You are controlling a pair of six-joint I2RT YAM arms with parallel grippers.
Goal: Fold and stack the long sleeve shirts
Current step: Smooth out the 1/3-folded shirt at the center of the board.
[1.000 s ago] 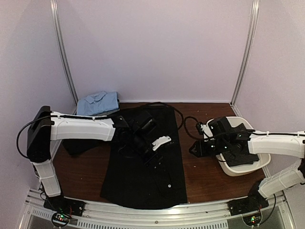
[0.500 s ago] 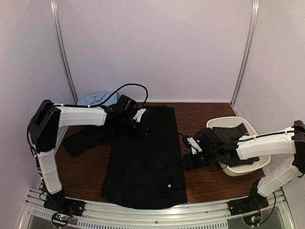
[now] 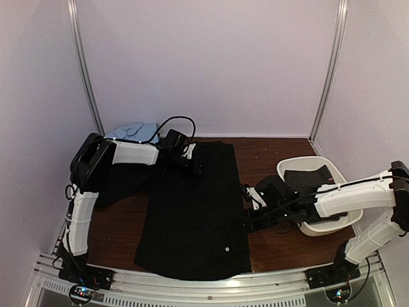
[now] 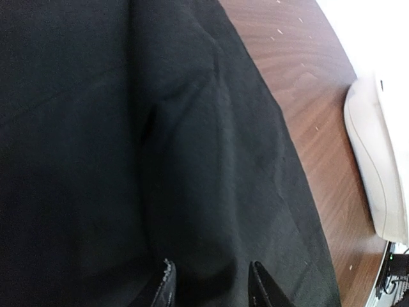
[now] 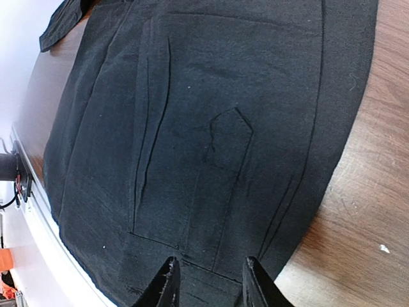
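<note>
I see the black shirt (image 3: 192, 217) lying flat on the wooden table (image 3: 268, 150), in the middle of the frame. The left gripper (image 3: 190, 165) is at the shirt's upper left corner. Its jaws are partly apart over the cloth and grip nothing that I can see. The right gripper (image 3: 248, 220) is low at the shirt's right edge, also partly apart and empty. A white tub (image 3: 300, 161) stands at the right.

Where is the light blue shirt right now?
In the top view, the light blue shirt lies folded at the far left corner of the table, against the back wall, just beyond and left of the spread-out black shirt.
</note>
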